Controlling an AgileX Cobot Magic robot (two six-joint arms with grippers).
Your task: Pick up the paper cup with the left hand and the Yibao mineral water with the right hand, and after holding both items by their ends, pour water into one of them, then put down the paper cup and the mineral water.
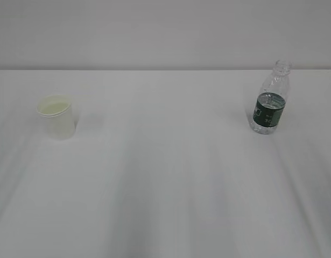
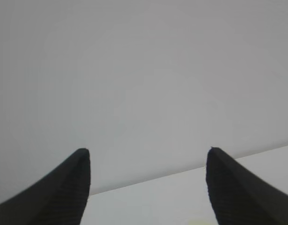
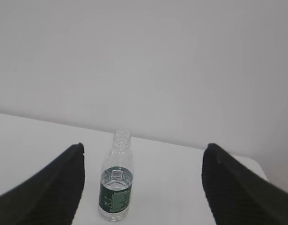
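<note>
Standing cup: the paper cup (image 1: pixel 58 116), upright on the white table (image 1: pixel 165 188), left-centre of exterior frame, mouth up, cream-white inside visible; nothing touching it.
Bottle: the Yibao mineral water (image 1: pixel 269 99), upright at right of exterior frame, near table's far edge, neck w/o cap, dark green label band round lower body, some water inside w/ level abt at top of label.
Cup vs bottle: well apart, opposite sides of table, bare tabletop between.
Left hand: the left hand (image 2: pixel 148 187) seen only in left wrist view; two black fingers at lower left & lower right of frame, spread wide, gap btwn them bare, holding nothing. Looks at grey wall (image 2: pixel 144 70) w/ strip of table edge along bottom; faint pale-yellow patch at very bottom edge, can't tell what it is.
Right hand: the right hand (image 3: pixel 144 187) seen only in right wrist view; fingers wide apart at lower left & lower right, holding nothing.
Bottle in right wrist view: Yibao mineral water (image 3: pixel 117 187) stands lower centre-left, btwn the fingers in the picture but closer to left one, beyond the tips, not touched.
Arms in exterior view: neither shows.
</note>
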